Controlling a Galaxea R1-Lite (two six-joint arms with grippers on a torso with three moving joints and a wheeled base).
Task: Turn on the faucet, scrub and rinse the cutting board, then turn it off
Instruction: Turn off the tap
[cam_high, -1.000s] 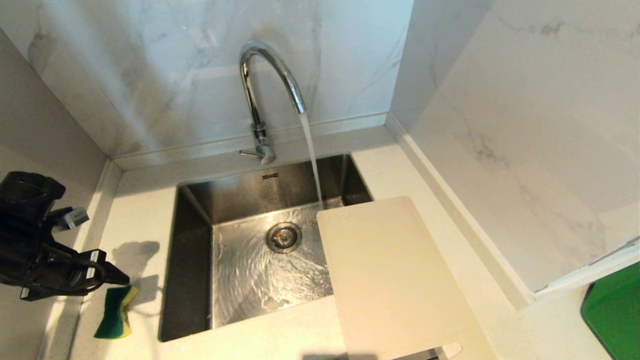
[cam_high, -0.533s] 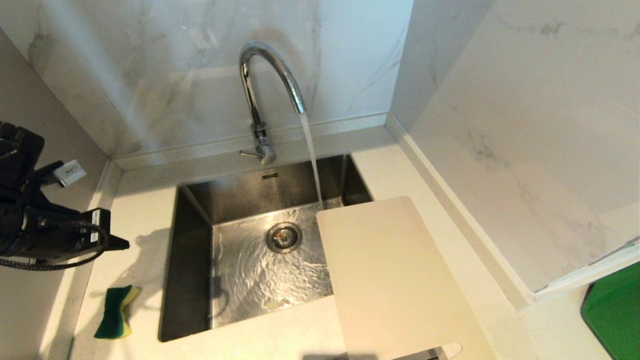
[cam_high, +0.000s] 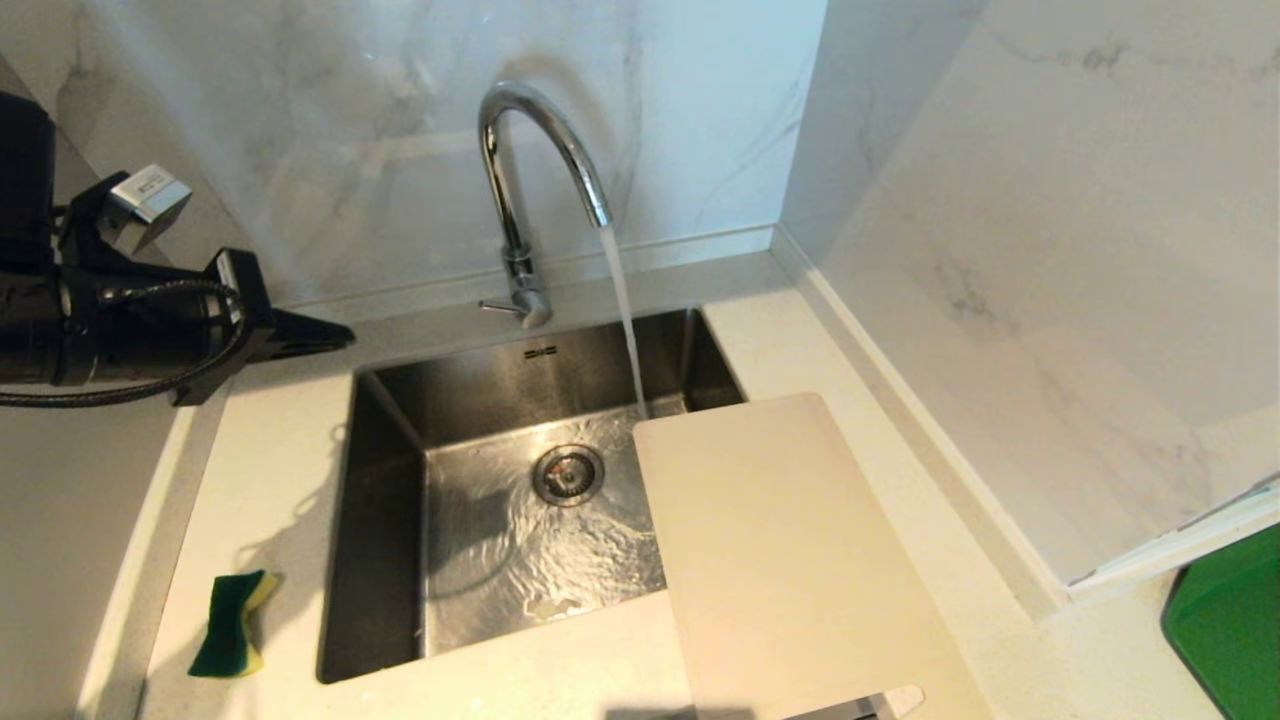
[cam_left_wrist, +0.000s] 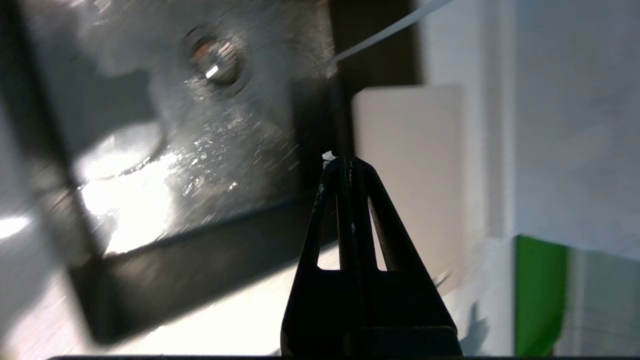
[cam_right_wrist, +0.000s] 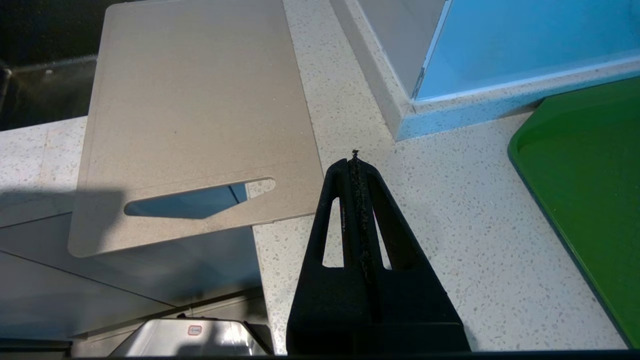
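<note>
The cutting board (cam_high: 790, 550) is a thin, flat, off-white plastic rectangle with rounded corners; the right wrist view shows an elongated handle cut-out near its short end closest to the robot. It lies at about four o'clock from the drain (cam_high: 567, 474), its far corner reaching over the sink (cam_high: 380, 560) while the middle rests on the speckled worktop (cam_high: 270, 440) and the handle end juts out past its front edge. The single faucet (cam_high: 520, 190), a shiny chrome gooseneck with a thin lever at its base, stands at twelve o'clock behind the basin, and one stream of water (cam_high: 622, 310) falls from its spout, landing just beside the board's far edge and swirling over the steel floor. One green-and-yellow sponge (cam_high: 230, 622) lies on the worktop at eight o'clock, just beside the sink's rim. One green tray (cam_high: 1225, 630) sits at four o'clock, well apart from the board. The left end effector (cam_high: 340, 334) is clenched and empty, hanging above the worktop at ten o'clock, apart from the sponge. The right end effector (cam_right_wrist: 355, 157) is clenched too, holding nothing, above the worktop between board and tray
</note>
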